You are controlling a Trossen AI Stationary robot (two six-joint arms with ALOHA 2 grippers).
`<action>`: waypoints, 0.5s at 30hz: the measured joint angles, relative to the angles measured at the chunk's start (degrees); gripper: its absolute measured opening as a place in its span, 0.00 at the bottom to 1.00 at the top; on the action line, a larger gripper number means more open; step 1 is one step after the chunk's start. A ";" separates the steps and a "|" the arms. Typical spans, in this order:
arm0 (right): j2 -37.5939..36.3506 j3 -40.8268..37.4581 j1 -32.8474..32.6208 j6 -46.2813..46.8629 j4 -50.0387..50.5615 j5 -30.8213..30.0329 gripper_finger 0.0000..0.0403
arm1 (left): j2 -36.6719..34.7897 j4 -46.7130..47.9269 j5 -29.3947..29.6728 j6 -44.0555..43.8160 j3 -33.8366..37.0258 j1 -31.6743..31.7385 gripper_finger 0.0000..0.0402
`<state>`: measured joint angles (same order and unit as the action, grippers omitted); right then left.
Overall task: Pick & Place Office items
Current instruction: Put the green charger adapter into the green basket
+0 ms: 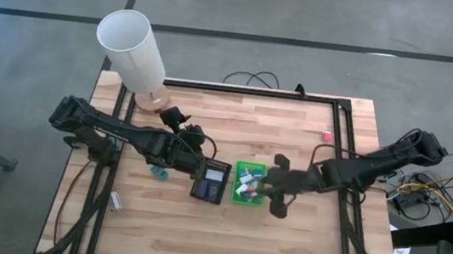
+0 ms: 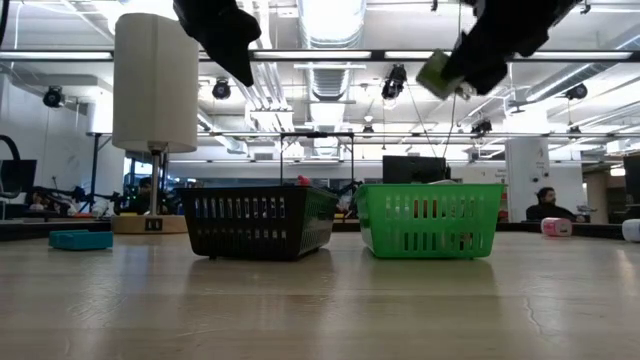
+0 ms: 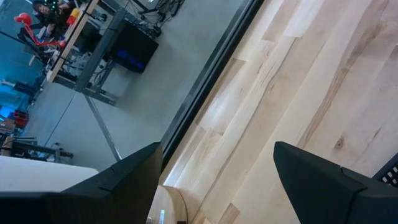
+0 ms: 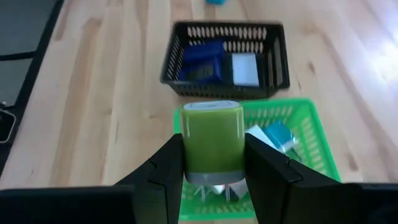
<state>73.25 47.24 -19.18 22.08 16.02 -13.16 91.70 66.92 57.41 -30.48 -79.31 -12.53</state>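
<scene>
Gripping: right gripper [image 4: 212, 163] clamps smooth olive rounded block [image 4: 212, 138] | over slotted green basket [image 4: 311, 134] | left gripper [image 3: 214, 180] agape, empty

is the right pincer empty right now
No, the right pincer is shut on a green block above the green basket.

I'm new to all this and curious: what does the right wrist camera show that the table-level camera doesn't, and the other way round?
Only the right wrist view shows what lies inside the black basket, a dark-blue item and a white one, plus the prongs under the green block. Only the low view shows the white lampshade and a pink item on the table. Both show the two baskets, including the green basket, and the right gripper shut on the green block.
</scene>
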 joint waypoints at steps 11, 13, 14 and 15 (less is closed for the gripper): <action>0.00 -1.76 7.05 2.89 0.53 5.33 0.31 | 0.00 0.01 -0.04 0.00 0.00 -0.01 0.78; 0.00 -2.08 7.63 4.12 0.43 6.84 0.31 | 0.00 0.01 -0.07 0.00 0.00 0.00 0.78; 0.04 -2.27 7.73 4.49 0.43 7.20 0.31 | 0.00 0.01 -0.07 0.00 -0.02 -0.01 0.78; 0.54 -2.35 7.75 4.56 0.47 7.22 0.31 | 0.00 -0.01 -0.07 0.00 0.00 -0.01 0.78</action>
<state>73.80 44.89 -11.43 26.63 16.49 -5.93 91.70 66.92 57.34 -30.48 -79.31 -12.53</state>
